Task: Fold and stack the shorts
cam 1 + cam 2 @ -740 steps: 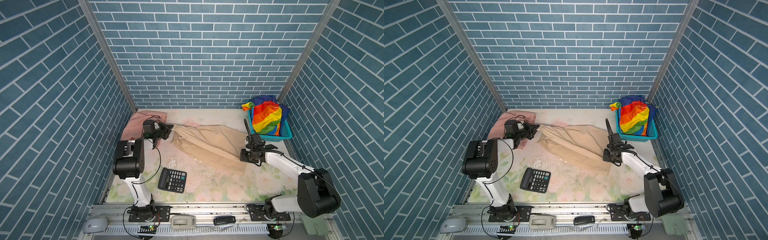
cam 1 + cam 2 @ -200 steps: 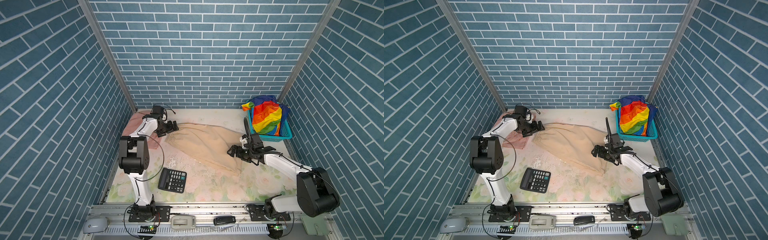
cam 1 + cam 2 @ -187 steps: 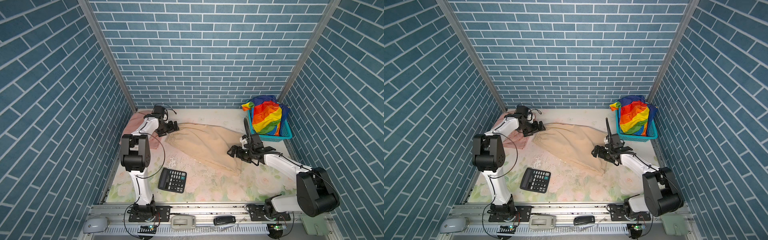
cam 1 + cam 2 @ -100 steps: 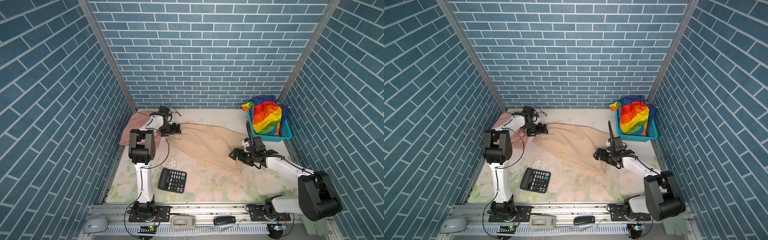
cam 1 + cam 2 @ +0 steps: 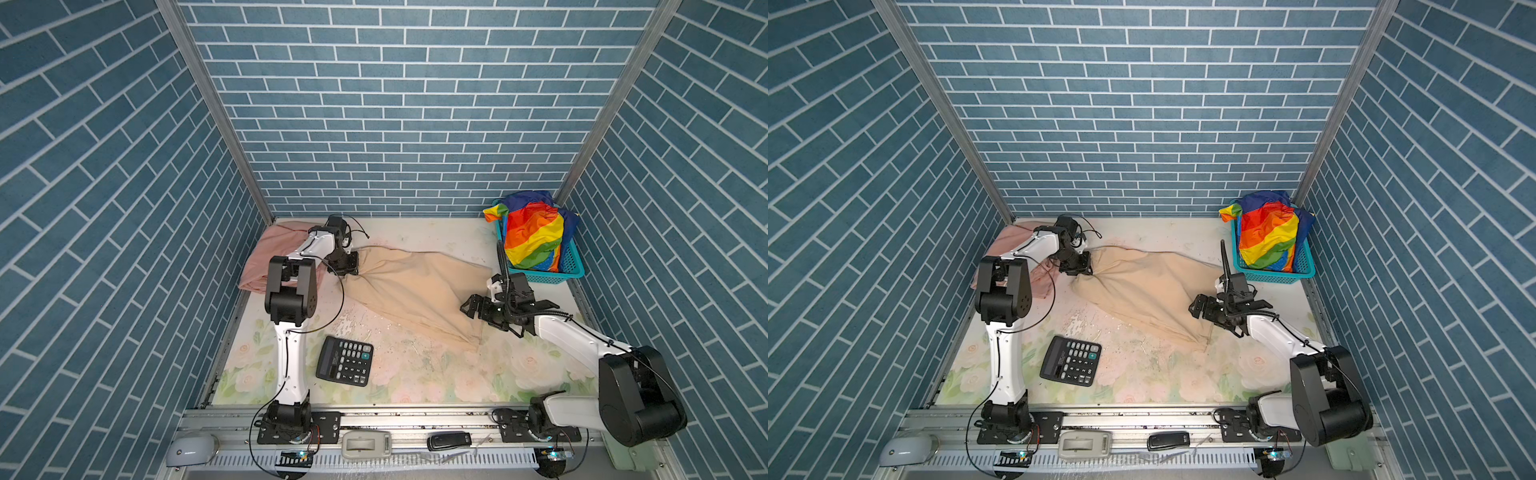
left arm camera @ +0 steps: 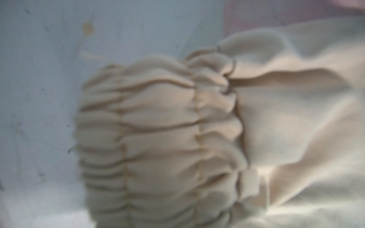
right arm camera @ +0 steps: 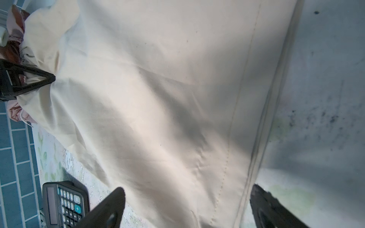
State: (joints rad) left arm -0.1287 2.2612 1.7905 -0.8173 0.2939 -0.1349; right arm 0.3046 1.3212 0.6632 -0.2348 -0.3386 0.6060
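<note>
The beige shorts lie spread across the middle of the mat. My left gripper sits at their gathered elastic waistband, closing on it; the cloth bunches to a point there. Its own wrist view does not show its fingers. My right gripper stands open over the hem end, one finger on each side of the stitched edge. The salmon-pink shorts lie crumpled at the back left. The rainbow-striped shorts are heaped in the teal basket.
A black calculator lies on the floral mat near the front, left of centre. Blue brick walls close in the back and both sides. A metal rail with small devices runs along the front edge.
My left gripper has come down at the beige waistband and is closing on it. My right gripper has drifted slightly toward the front, and opened.
</note>
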